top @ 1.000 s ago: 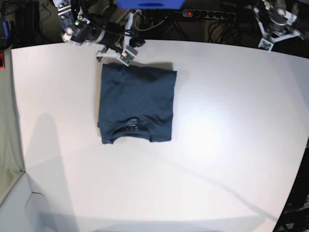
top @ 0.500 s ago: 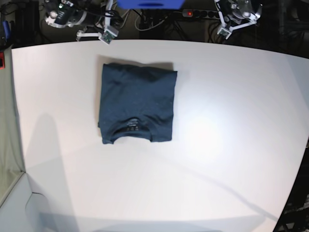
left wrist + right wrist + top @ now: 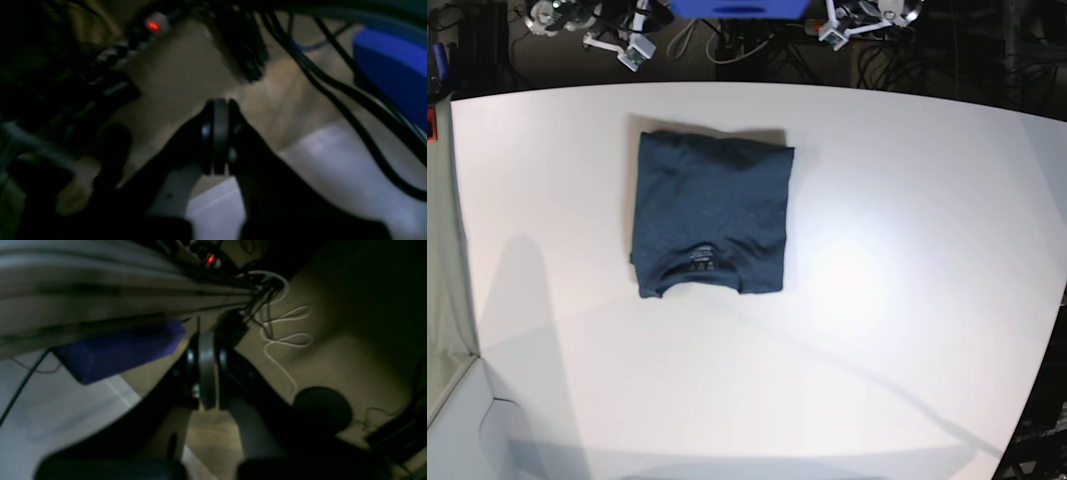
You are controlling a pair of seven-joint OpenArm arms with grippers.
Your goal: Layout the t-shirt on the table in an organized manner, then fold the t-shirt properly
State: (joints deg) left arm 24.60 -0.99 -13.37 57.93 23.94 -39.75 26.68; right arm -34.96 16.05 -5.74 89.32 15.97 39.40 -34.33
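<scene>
The dark navy t-shirt (image 3: 710, 215) lies folded into a neat rectangle on the white table (image 3: 877, 300), left of centre, with its collar and label toward the near side. My right gripper (image 3: 632, 50) is off the table beyond its far edge, at the top left of the base view. In the right wrist view it (image 3: 206, 373) is shut on nothing. My left gripper (image 3: 837, 35) is beyond the far edge at the top, right of centre. In the left wrist view it (image 3: 217, 136) is shut and empty. Neither gripper touches the shirt.
A blue box (image 3: 739, 8) sits behind the table's far edge between the two arms. It also shows in the wrist views (image 3: 390, 66) (image 3: 123, 350). A power strip with a red light (image 3: 153, 25) and dark cables (image 3: 333, 86) lie on the floor behind the table.
Both arms have drawn back from the table's far edge, the left toward the top middle of the base view and the right toward the top left. The folded shirt has not moved.
</scene>
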